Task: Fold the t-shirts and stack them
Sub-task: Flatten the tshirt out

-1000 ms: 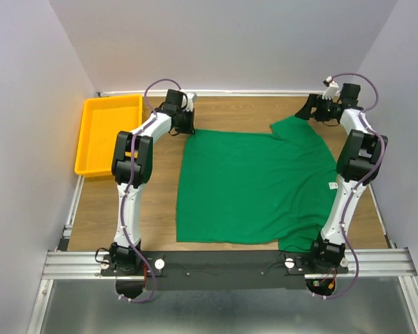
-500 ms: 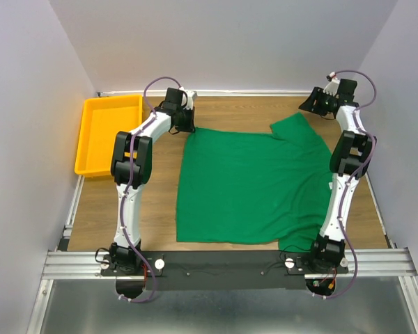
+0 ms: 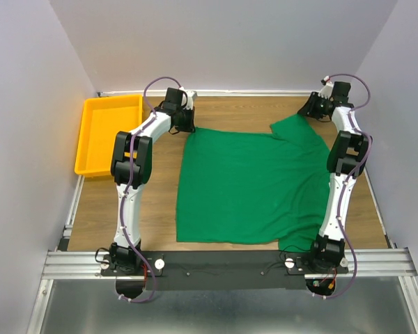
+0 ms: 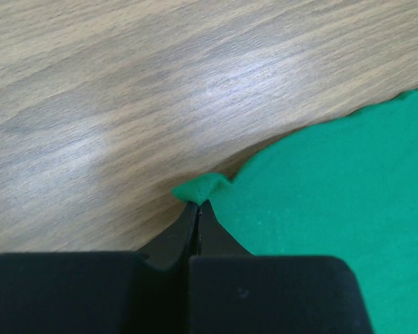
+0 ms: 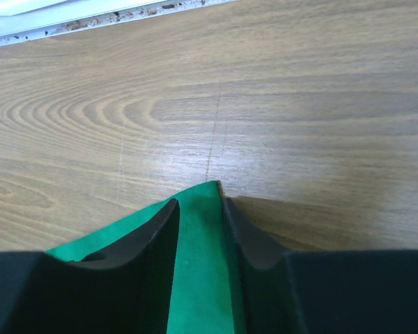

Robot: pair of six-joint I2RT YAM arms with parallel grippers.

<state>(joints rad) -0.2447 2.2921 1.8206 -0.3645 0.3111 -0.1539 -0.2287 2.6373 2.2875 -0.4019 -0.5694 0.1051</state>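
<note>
The green t-shirt (image 3: 251, 181) lies spread flat on the wooden table. My left gripper (image 3: 188, 127) is at its far left corner. In the left wrist view the left gripper (image 4: 198, 203) is shut on a small pinched fold of the t-shirt (image 4: 334, 195). My right gripper (image 3: 308, 111) is at the far right sleeve tip. In the right wrist view the right gripper (image 5: 198, 202) stands astride the pointed corner of the t-shirt (image 5: 202, 264). Its fingers (image 5: 153, 236) are a cloth-width apart, and the cloth lies flat between them.
A yellow plastic tray (image 3: 108, 132) sits at the far left of the table beside the left arm. The back wall rail (image 5: 90, 14) runs close beyond the right gripper. Bare wood (image 3: 237, 111) shows between the two grippers.
The right arm has straightened and its wrist has shifted slightly back and left at the sleeve tip, with its jaws narrowing around the cloth. The left arm has not moved.
</note>
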